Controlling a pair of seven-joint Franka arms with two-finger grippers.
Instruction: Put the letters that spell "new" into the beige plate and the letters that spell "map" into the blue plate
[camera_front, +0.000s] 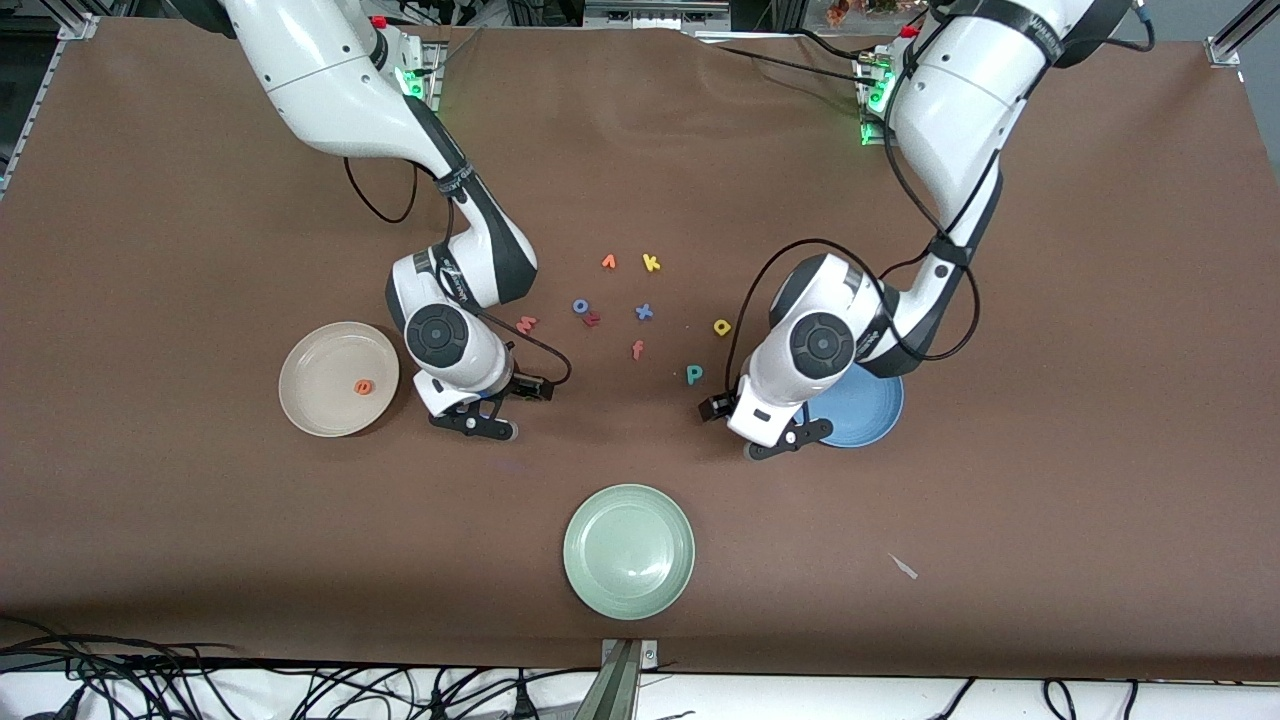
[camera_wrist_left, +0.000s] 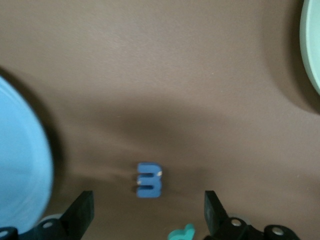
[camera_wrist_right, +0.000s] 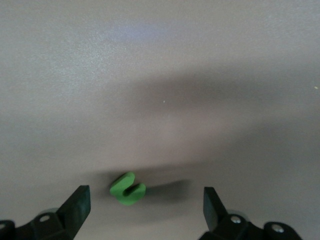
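Orange "e" (camera_front: 364, 386) already lies in the beige plate (camera_front: 305, 410); the other letters are all out on the brown counter (camera_front: 180, 220).

The green "n" (camera_wrist_right: 128, 188) lies flat on the counter below the right gripper (camera_wrist_right: 145, 210), nearer one finger than the other, and the fingers stand wide apart. That gripper hangs low beside the beige plate, toward the pale green plate (camera_front: 629, 551). The red-pink "w" (camera_front: 526, 323) waits in the loose cluster of letters, farther from the front camera than the beige plate.

The left gripper (camera_wrist_left: 149, 212) hangs beside the blue plate (camera_front: 866, 410), fingers spread and holding nothing, with the periwinkle "m" (camera_wrist_left: 149, 180) on the counter between them and the teal "p" (camera_wrist_left: 181, 233) close by. The yellow "a" (camera_front: 722, 327) sits near the blue plate, farther from the front camera.

To do these pickups well, I would shift the right gripper so the "n" sits midway, then lower both straight down until the fingertips nearly brush the counter, since the foam is thin. Close gently. The left should mind that its fingers do not nudge the "p".
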